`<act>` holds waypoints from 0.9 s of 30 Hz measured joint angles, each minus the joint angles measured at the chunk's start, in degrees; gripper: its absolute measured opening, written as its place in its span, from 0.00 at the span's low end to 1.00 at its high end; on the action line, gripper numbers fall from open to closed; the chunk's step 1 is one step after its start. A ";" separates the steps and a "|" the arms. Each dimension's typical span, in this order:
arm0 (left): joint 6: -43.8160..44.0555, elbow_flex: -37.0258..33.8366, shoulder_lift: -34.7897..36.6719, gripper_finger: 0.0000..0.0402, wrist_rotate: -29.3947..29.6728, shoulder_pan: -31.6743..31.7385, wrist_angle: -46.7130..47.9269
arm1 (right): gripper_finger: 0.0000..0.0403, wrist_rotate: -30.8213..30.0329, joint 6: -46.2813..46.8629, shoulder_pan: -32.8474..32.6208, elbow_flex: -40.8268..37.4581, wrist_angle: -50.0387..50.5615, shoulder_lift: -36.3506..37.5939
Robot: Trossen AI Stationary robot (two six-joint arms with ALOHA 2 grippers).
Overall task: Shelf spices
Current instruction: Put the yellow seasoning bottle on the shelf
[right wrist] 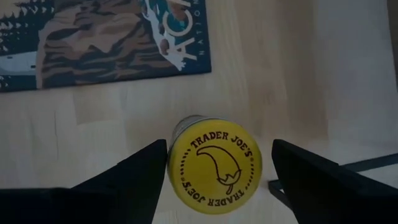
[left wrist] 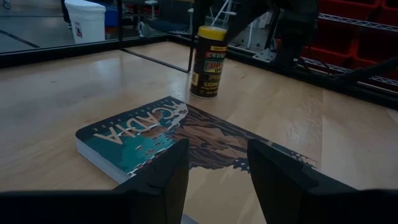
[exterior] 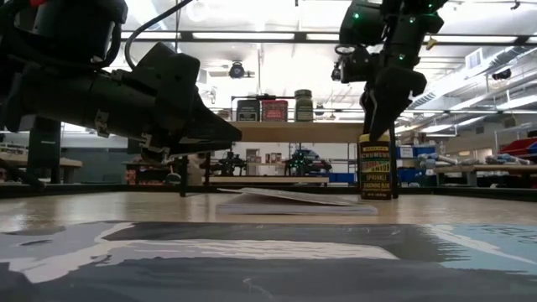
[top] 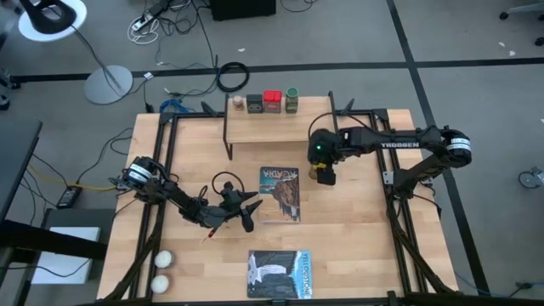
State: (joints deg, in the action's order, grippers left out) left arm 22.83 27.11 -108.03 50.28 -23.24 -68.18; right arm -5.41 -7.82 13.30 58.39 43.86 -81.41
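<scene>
- High view: the shelf stands at the counter's far edge with four spices in a row on it: a tiny pale jar, a dark square tin, a red tin and a green jar. Their labels are too small to read. "TROSSEN" shows on the right arm. Two books lie flat; the nearer-to-shelf book reads "ACADIA", the second book is whole in view near the counter's near edge. Two white balls sit by the left corner.
- Low view: the yellow-lidded jar stands upright on the counter, its label partly readable: "SPRINKLE". The right gripper is just above it, hiding the lid.
- Left wrist view: the left gripper hovers over the "ACADIA" book, jaws partly apart, holding nothing.
- Right wrist view: the lid reads "TRADER JOE'S" twice around a pepper drawing. The right gripper's jaws stand wide on either side of the lid, not touching it.
</scene>
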 joint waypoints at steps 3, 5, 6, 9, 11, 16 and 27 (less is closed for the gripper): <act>-0.01 0.00 0.00 0.42 0.00 0.00 0.00 | 0.72 2.93 0.01 1.40 0.02 0.06 0.00; 0.00 0.00 0.00 0.42 0.00 0.00 0.02 | 0.72 3.86 0.03 2.02 0.02 0.12 0.00; 0.00 0.00 0.00 0.42 0.00 0.00 0.00 | 0.72 4.23 0.02 2.30 0.02 0.12 0.00; 0.00 0.00 0.00 0.42 0.00 0.00 0.00 | 0.72 6.90 0.48 3.33 0.02 0.72 0.00; 0.00 0.00 0.00 0.42 0.00 0.00 0.00 | 0.72 8.33 1.01 3.58 0.02 0.91 0.00; 0.00 -0.02 0.00 0.42 0.00 0.00 0.00 | 0.70 8.50 1.67 3.35 0.02 0.97 0.00; 0.01 -0.02 0.00 0.42 0.00 0.00 -0.02 | 0.59 7.60 2.84 1.60 0.02 0.99 0.00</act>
State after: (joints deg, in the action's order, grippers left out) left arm 22.83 27.09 -108.03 50.28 -23.24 -68.20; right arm 2.18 -4.98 14.90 58.41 44.86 -81.41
